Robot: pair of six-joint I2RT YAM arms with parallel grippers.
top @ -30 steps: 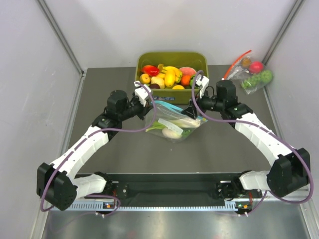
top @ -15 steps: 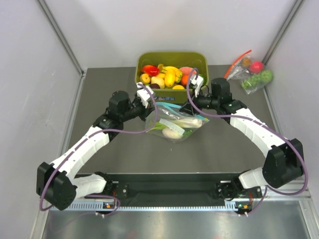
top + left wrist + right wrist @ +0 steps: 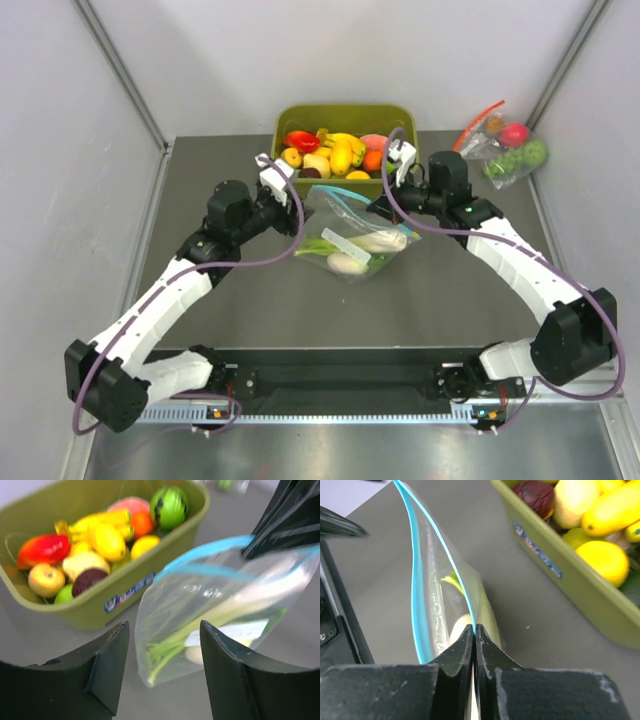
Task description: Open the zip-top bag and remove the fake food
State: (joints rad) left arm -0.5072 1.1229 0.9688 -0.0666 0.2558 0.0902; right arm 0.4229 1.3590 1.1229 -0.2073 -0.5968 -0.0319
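Observation:
The zip-top bag [image 3: 355, 238] lies in the middle of the table, its blue-green zip mouth parted and lifted on the right side. Inside it show the fake food: a leek [image 3: 378, 240] and a white radish [image 3: 345, 263]. My right gripper [image 3: 475, 628] is shut on one lip of the bag [image 3: 432, 605], whose two zip strips stand apart in the right wrist view. My left gripper [image 3: 164, 630] is open just left of the bag [image 3: 215, 600], with nothing between its fingers. From above, the left gripper [image 3: 293, 207] and right gripper [image 3: 383, 208] flank the bag's mouth.
An olive-green bin [image 3: 345, 108] full of red, yellow and orange toy fruits stands right behind the bag; its wall [image 3: 75, 612] is close to my left fingers. A second clear bag with a red zip [image 3: 505, 145] lies at the back right corner.
My left gripper has opened and let go of the bag. My right gripper has shut on the bag's right lip.

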